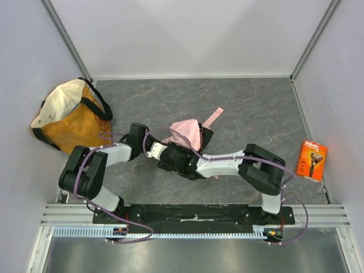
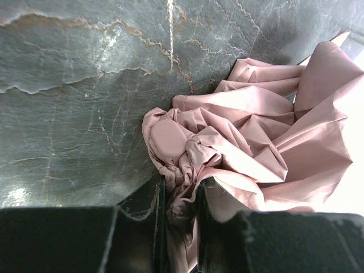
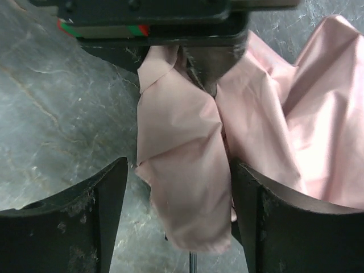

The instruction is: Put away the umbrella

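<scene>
Pink umbrella (image 2: 244, 142) fabric sits pinched in left gripper (image 2: 182, 190); right gripper (image 3: 179, 170) gapes around it, seemingly without contact.

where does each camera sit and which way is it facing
Top external: above and behind the robot, looking down at the table; left arm and right arm show.
Left wrist: on its arm, facing the umbrella; left tool pinching fabric.
Right wrist: on its arm, facing that pinch; right tool open around a fold.
Both wrist views share the umbrella.
</scene>
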Robot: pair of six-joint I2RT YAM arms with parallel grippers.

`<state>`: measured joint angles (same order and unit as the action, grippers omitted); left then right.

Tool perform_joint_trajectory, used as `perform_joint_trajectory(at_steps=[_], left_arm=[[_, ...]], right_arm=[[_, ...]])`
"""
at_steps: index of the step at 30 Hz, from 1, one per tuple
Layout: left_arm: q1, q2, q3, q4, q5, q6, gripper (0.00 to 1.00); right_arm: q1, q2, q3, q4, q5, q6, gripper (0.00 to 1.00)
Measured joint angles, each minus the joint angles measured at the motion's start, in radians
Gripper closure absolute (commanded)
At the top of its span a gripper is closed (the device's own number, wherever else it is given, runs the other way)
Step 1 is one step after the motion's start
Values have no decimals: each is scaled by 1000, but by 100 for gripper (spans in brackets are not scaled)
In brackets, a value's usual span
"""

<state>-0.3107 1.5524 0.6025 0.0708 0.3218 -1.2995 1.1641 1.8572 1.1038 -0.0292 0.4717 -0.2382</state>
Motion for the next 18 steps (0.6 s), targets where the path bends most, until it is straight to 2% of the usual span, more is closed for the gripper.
perform_joint_trajectory(at_steps=[5, 8, 18], left_arm=[[1, 1, 10, -24, -2, 0, 98], [1, 1, 18, -42, -5, 0, 98], [1, -5, 22, -60, -9, 3, 98]], right_arm=[[-2, 76, 3, 93, 62, -43, 26], [-6, 114, 19, 153, 92, -41, 34], [-34, 153, 7, 238, 81, 19, 79]])
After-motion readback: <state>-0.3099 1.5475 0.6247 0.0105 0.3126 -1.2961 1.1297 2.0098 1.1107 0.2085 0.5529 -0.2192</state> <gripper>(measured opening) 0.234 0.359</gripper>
